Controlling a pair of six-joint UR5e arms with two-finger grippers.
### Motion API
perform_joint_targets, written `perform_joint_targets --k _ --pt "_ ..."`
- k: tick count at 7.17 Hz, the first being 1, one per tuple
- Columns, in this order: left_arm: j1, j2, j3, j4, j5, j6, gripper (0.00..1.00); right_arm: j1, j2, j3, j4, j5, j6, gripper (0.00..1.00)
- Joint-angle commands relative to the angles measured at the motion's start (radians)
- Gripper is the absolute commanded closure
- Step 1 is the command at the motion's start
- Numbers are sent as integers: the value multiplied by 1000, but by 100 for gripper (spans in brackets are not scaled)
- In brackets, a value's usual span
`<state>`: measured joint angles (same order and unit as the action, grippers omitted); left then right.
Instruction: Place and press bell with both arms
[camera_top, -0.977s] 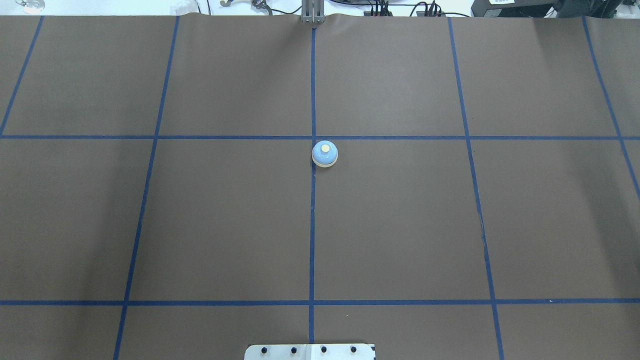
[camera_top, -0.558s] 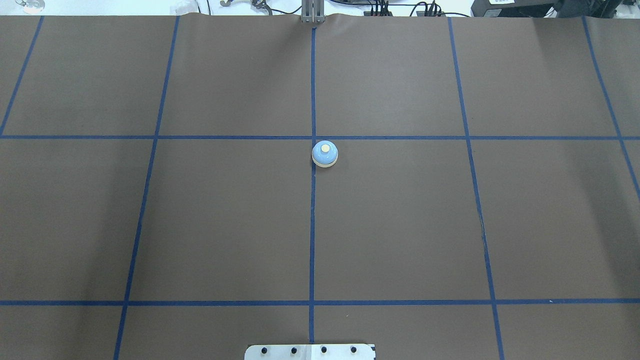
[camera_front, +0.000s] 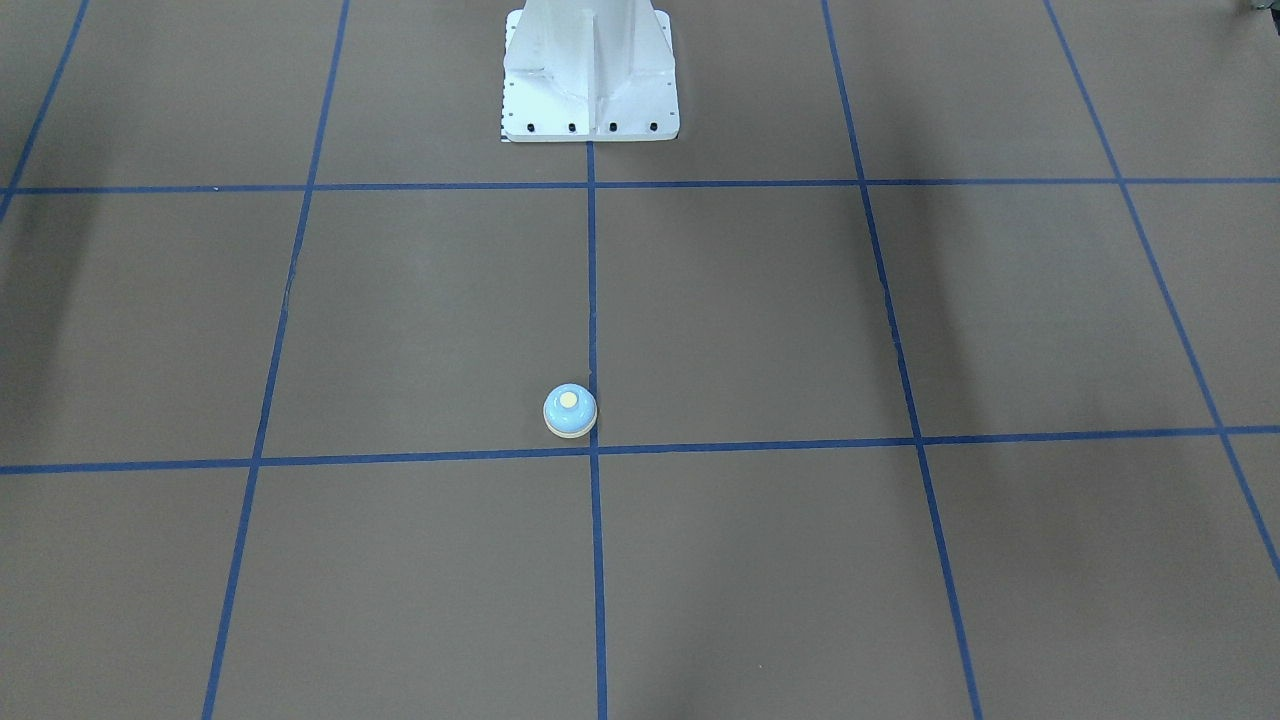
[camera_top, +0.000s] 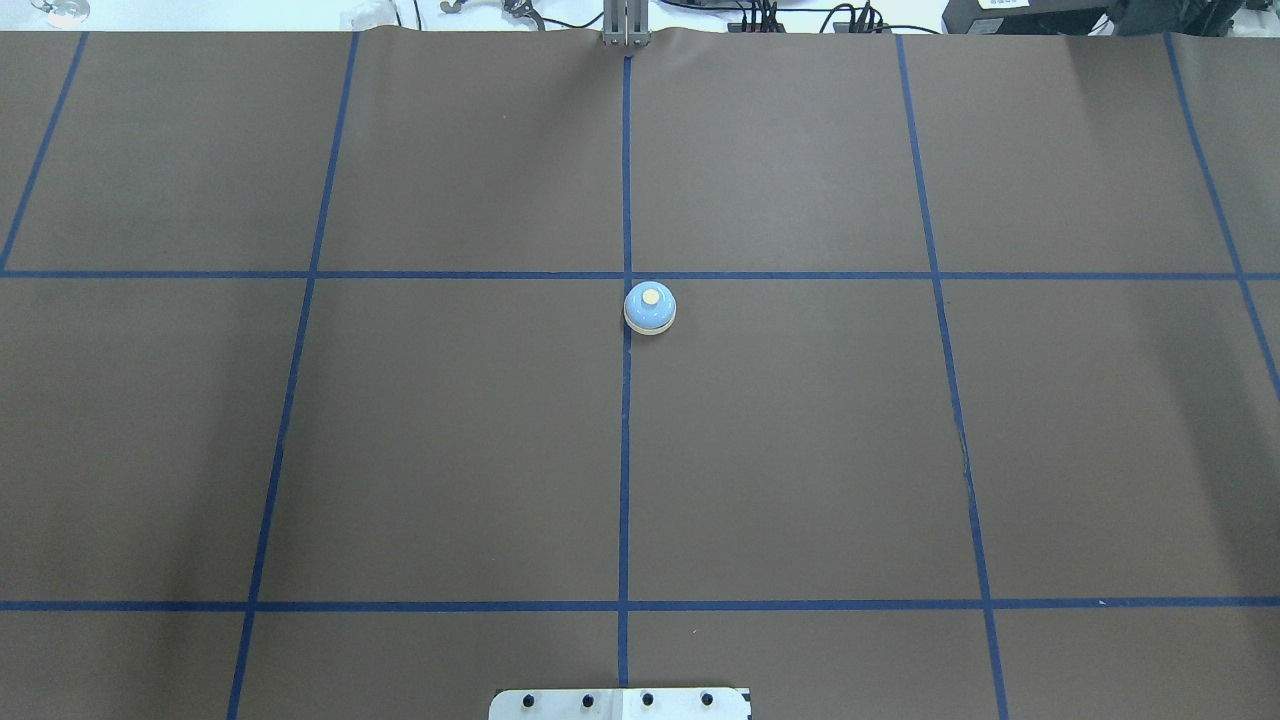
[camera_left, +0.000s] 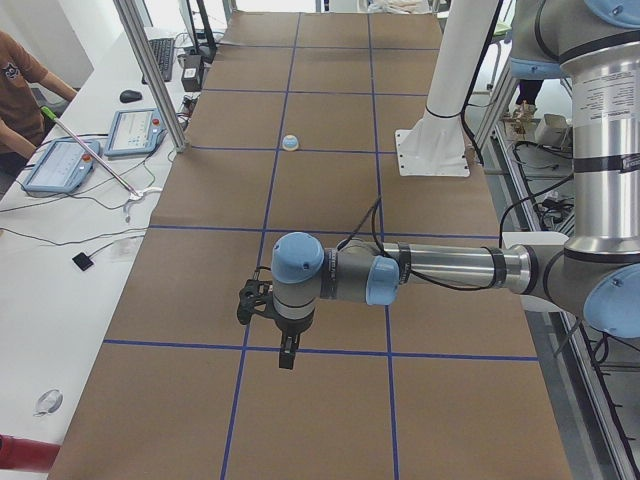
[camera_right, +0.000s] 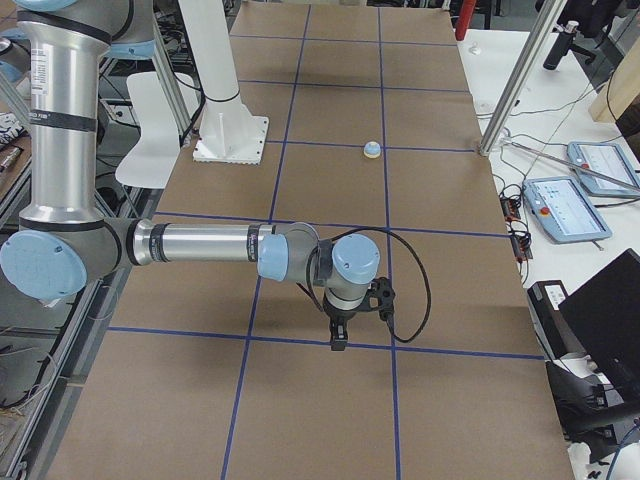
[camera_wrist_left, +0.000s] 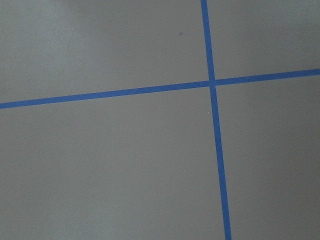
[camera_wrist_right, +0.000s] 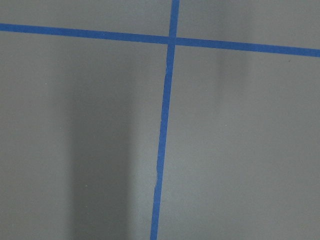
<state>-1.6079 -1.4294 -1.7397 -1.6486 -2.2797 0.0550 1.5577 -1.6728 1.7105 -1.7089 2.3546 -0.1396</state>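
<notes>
Two arms reach out low over a long surface (camera_top: 450, 430) covered in dull brown sheet and marked into large squares by blue tape lines (camera_top: 627, 450). A white bolted pedestal (camera_front: 590, 75) stands at the robot's edge, on the centre line.

The bell (camera_top: 650, 307) sits upright on the brown sheet, button up. Its rim touches the centre tape line on the robot's right side, and it is just on the robot's side of a cross line. It stands alone, well apart from both arms.

Seen from the ends of the surface, the left arm (camera_left: 440, 268) lies stretched out level with the left hand (camera_left: 287, 355) pointing down near a tape line. The right arm (camera_right: 200, 243) does the same with the right hand (camera_right: 339, 335). I cannot tell whether either hand's fingers are apart or together. Both wrist cameras see only brown sheet and crossing tape.

Along the far side runs a white bench (camera_left: 60, 240) with two teach pendants (camera_left: 135, 132), a keyboard (camera_left: 160, 55), a mouse (camera_left: 130, 96) and loose cables. Slanted aluminium posts (camera_left: 150, 70) rise from it. A person in a brown shirt (camera_left: 20, 70) sits behind it; a mark on the shirt is too small to read, as are the pendant screens.
</notes>
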Motion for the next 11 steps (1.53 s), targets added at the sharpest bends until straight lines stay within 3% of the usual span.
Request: perform_joint_targets --k 1,11 --pt "5 1 3 -7 0 -1 0 -1 1 1 0 0 0 0" --pt "5 -2 0 -3 8 6 0 18 8 11 0 -2 0 0"
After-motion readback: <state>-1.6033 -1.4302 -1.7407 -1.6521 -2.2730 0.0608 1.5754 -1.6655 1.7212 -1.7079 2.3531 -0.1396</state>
